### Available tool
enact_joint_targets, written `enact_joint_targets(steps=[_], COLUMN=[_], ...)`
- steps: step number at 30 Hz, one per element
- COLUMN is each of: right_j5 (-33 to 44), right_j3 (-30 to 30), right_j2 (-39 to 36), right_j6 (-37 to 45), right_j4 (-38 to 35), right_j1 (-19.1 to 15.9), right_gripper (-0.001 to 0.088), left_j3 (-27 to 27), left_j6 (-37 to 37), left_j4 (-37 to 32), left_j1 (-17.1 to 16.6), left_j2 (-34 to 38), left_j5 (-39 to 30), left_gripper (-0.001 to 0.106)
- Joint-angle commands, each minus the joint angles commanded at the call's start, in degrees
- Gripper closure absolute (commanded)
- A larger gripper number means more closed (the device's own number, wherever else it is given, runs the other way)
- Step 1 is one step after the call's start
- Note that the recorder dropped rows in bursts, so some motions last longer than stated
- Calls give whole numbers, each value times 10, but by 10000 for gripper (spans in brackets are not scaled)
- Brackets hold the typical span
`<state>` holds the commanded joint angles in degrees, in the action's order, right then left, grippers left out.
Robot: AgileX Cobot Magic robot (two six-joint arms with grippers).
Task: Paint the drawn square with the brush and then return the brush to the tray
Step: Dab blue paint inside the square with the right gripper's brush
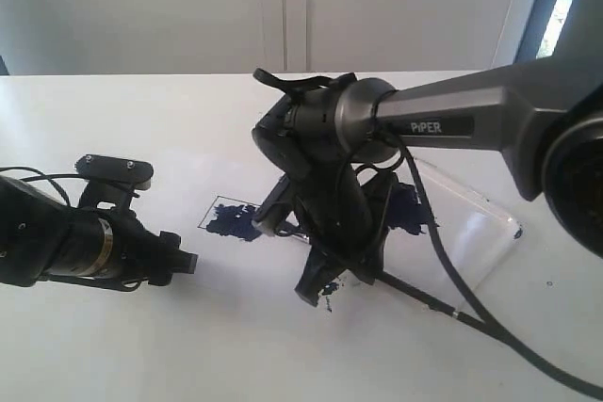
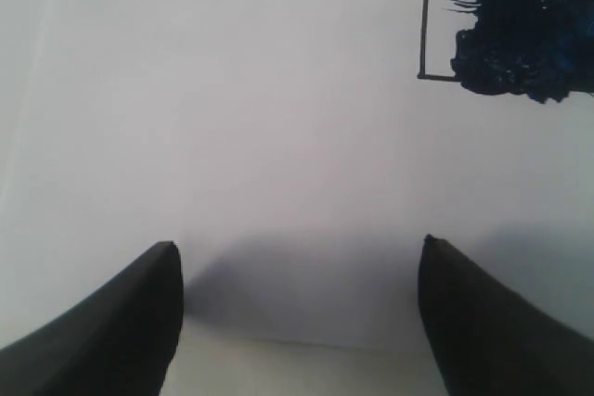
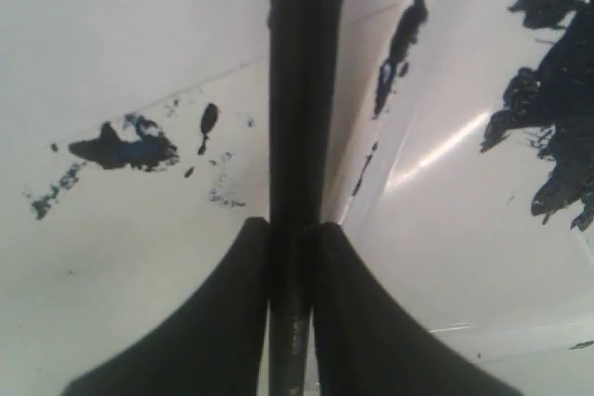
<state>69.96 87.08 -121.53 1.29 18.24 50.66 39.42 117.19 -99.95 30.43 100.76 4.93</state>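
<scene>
The drawn square [image 1: 229, 217] lies on the white table left of centre, with dark blue paint inside it. Its corner and paint also show in the left wrist view as the drawn square [image 2: 501, 34]. My right gripper [image 1: 325, 275] points down between the square and the tray [image 1: 466, 233], shut on the brush [image 1: 424, 298], whose thin black handle trails toward the lower right. In the right wrist view the brush [image 3: 302, 90] runs straight out from the right gripper [image 3: 292, 224] over the tray rim [image 3: 371, 159]; its tip is out of frame. My left gripper [image 1: 181, 262] is open and empty beside the square.
A stray paint splatter [image 3: 121, 150] marks the table beside the tray. The tray's dark paint blot [image 1: 407, 206] sits partly behind my right arm. A black cable [image 1: 528, 360] hangs from that arm across the near right of the table.
</scene>
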Motion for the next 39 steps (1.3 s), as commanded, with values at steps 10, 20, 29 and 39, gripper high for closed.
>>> enact_joint_targets(steps=[10, 20, 29, 39], right_j5=[0, 0, 0, 0], right_j3=[57, 124, 151, 146], right_j2=[2, -63, -106, -108], right_j6=[14, 13, 13, -2], right_j4=[0, 1, 0, -35], right_j1=[35, 41, 36, 7], right_gripper=[868, 868, 868, 868], left_j3=[0, 0, 0, 0], left_j6=[0, 0, 0, -1], left_j4=[0, 0, 0, 0], left_j1=[0, 0, 0, 0], left_j2=[0, 0, 0, 0], left_j5=[0, 0, 0, 0], left_gripper=[317, 317, 317, 317])
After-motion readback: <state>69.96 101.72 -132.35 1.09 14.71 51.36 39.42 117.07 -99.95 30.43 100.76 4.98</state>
